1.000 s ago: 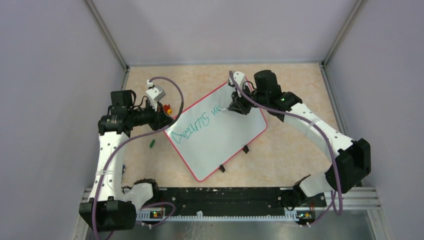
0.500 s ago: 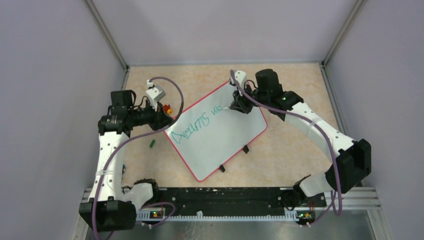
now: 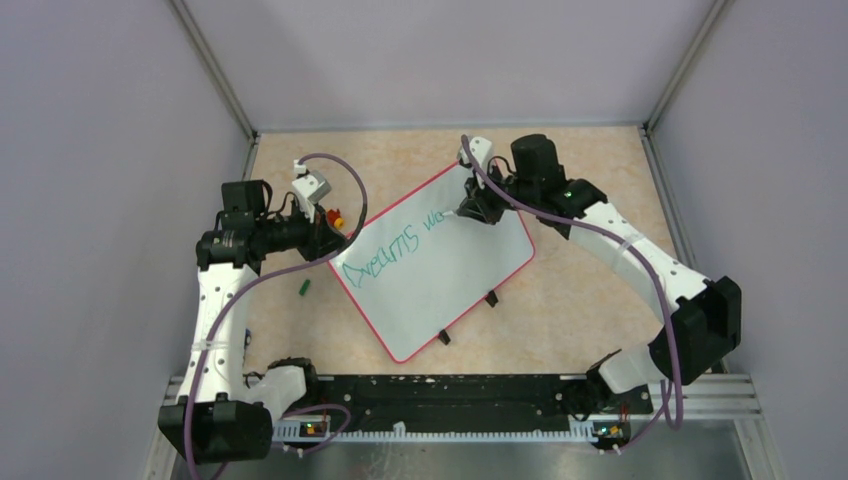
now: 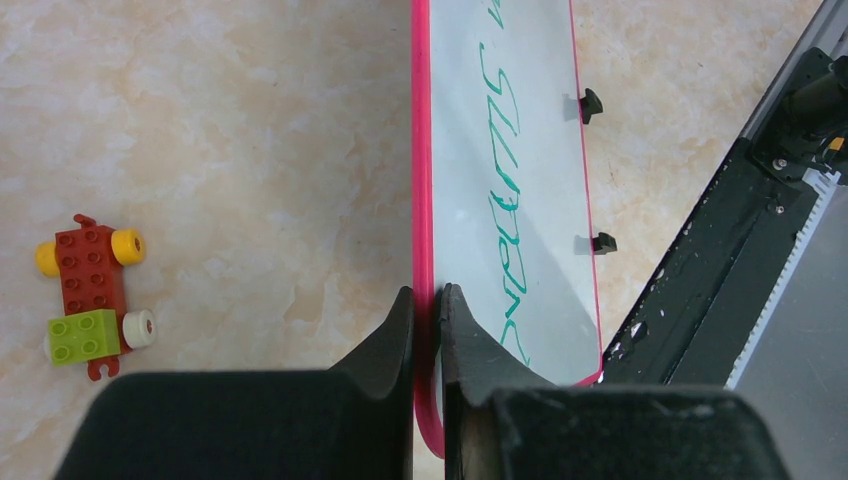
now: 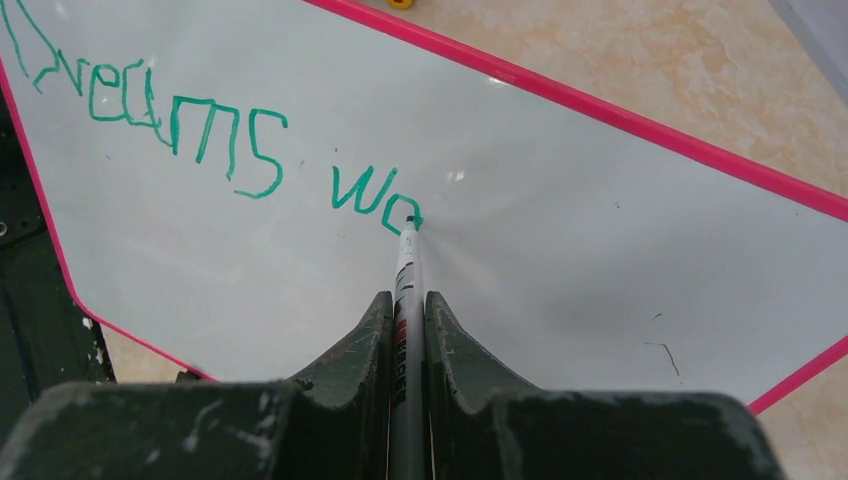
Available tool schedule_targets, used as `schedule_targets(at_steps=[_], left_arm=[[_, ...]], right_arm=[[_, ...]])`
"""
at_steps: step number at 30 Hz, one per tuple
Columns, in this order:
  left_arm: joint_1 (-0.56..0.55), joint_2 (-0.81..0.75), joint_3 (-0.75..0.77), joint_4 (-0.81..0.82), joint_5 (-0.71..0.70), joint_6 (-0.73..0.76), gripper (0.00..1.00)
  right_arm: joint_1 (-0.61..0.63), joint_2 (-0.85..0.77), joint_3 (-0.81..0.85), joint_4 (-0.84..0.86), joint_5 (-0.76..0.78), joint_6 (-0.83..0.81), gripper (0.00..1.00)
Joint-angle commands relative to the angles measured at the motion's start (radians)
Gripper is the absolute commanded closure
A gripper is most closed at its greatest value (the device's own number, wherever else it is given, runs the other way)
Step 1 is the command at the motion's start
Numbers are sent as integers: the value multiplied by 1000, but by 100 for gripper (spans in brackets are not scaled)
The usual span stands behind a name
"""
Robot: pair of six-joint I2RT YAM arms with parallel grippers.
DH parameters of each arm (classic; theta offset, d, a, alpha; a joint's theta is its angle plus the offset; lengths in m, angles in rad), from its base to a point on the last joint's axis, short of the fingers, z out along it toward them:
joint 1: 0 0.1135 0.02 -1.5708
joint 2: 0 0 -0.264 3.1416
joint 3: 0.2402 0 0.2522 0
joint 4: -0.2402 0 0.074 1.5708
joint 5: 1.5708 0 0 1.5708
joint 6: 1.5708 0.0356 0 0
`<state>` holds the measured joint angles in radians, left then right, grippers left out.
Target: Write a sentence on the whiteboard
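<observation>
The whiteboard [image 3: 470, 265] lies tilted on the table, white with a red rim [image 4: 421, 150] and small black feet [image 4: 603, 241]. Green lettering [image 5: 190, 120] on it reads "Dreams wo"; the same sentence [image 3: 392, 244] shows from above. My left gripper [image 4: 427, 300] is shut on the board's red rim at its left corner [image 3: 338, 240]. My right gripper [image 5: 408, 300] is shut on a white marker [image 5: 405, 270], whose tip touches the board at the end of the "o". In the top view the right gripper [image 3: 470, 210] is over the board's upper part.
A toy of red, green and yellow bricks [image 4: 88, 295] lies on the table left of the board; it also shows as small red brick pieces [image 3: 335, 215] from above. A small green piece [image 3: 304, 287] lies near the left arm. The black base rail [image 3: 430, 395] runs along the near edge.
The right gripper with the marker has shifted slightly along the first line, and the lettering after "Dreams" has grown a little. The left arm has not moved.
</observation>
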<state>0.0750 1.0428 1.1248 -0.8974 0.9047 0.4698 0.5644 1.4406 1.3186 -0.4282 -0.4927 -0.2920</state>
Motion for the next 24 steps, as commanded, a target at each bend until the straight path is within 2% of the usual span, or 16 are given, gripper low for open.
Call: schedule_targets(at_steps=[1,24], left_arm=[[-17,-6,-21,7,2,24,100],[-17,-5,-22,10,-2,23,100]], right_arm=[[-23,-51,26,7,-45,-8,100],[-50,6,76,47,-71,6,100]])
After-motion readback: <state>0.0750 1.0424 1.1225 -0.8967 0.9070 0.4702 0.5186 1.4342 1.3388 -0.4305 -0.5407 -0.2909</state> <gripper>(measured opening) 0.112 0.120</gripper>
